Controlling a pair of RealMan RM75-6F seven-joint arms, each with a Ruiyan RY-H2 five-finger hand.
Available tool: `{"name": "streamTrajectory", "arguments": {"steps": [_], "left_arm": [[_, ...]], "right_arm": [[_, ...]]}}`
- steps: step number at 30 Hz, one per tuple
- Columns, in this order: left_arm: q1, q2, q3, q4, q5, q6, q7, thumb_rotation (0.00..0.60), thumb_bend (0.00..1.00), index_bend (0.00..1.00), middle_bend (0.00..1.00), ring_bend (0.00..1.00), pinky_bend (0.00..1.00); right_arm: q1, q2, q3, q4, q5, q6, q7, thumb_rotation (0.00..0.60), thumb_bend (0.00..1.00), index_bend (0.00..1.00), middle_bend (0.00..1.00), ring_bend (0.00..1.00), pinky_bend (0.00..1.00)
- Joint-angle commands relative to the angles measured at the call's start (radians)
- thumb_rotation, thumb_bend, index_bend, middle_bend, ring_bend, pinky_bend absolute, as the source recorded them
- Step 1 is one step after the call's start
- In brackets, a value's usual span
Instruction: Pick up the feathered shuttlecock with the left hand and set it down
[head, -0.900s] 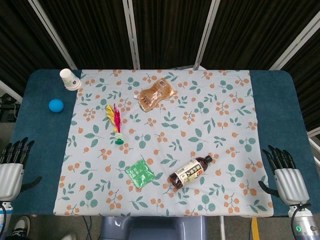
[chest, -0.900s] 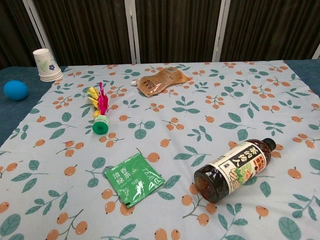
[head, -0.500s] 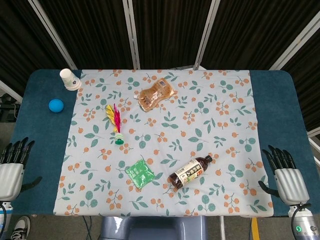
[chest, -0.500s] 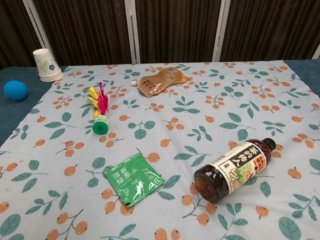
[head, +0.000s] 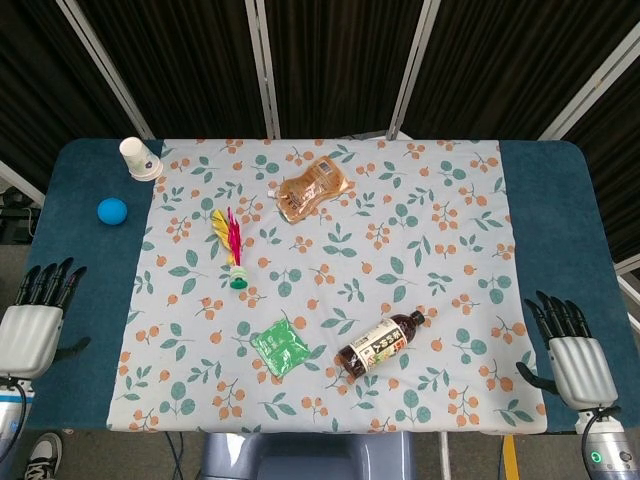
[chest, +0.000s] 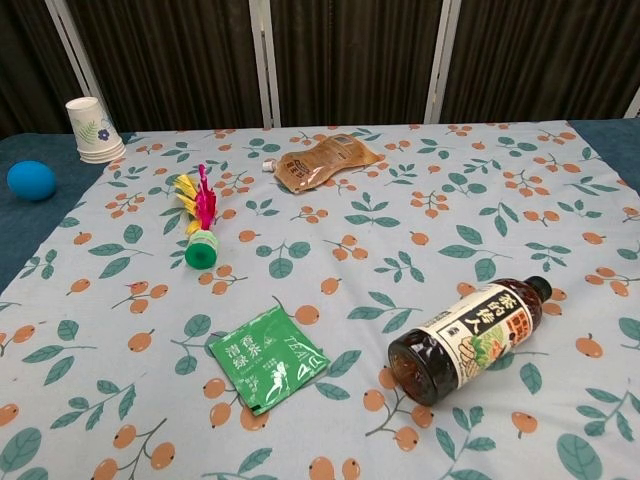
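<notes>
The feathered shuttlecock (head: 231, 250) lies on the floral cloth, left of centre, with red and yellow feathers pointing away and a green base toward me; the chest view shows the shuttlecock (chest: 199, 222) too. My left hand (head: 36, 324) hovers at the table's front left edge, well left of the shuttlecock, fingers apart and holding nothing. My right hand (head: 573, 350) is at the front right edge, fingers spread and empty. Neither hand shows in the chest view.
A paper cup (head: 139, 158) and a blue ball (head: 112, 210) sit at the far left. A brown pouch (head: 312, 188) lies behind the shuttlecock, a green tea sachet (head: 279, 347) and a dark bottle (head: 379, 343) lie near the front.
My left hand has moved slightly up and to the right along the table's left edge. Nothing else has moved.
</notes>
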Motion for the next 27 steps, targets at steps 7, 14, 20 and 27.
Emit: {"name": "streamTrajectory", "arguments": {"steps": [7,14,20,27], "left_arm": [[-0.231,-0.021,-0.124,0.132,-0.127,-0.271,0.06,0.6,0.24,0.15,0.0,0.0,0.0],[-0.399,-0.124,-0.169,0.312,-0.168,-0.429,0.101,0.6,0.24,0.19,0.0,0.0,0.0],[-0.52,-0.235,-0.171,0.477,-0.179,-0.543,0.113,0.6,0.24,0.25,0.0,0.0,0.0],[-0.63,-0.407,-0.173,0.691,-0.205,-0.622,0.102,0.6,0.25,0.34,0.0,0.0,0.0]], "right_arm": [[0.0,0.009,0.0,-0.017,0.016,-0.012,0.008,0.6,0.13,0.09,0.0,0.0,0.0],[0.002,0.017,0.002,-0.028,0.031,-0.025,0.02,0.6,0.14,0.09,0.0,0.0,0.0],[0.002,0.026,0.003,-0.038,0.048,-0.038,0.032,0.6,0.14,0.09,0.0,0.0,0.0],[0.0,0.038,0.006,-0.041,0.066,-0.046,0.05,0.6,0.13,0.09,0.0,0.0,0.0]]}}
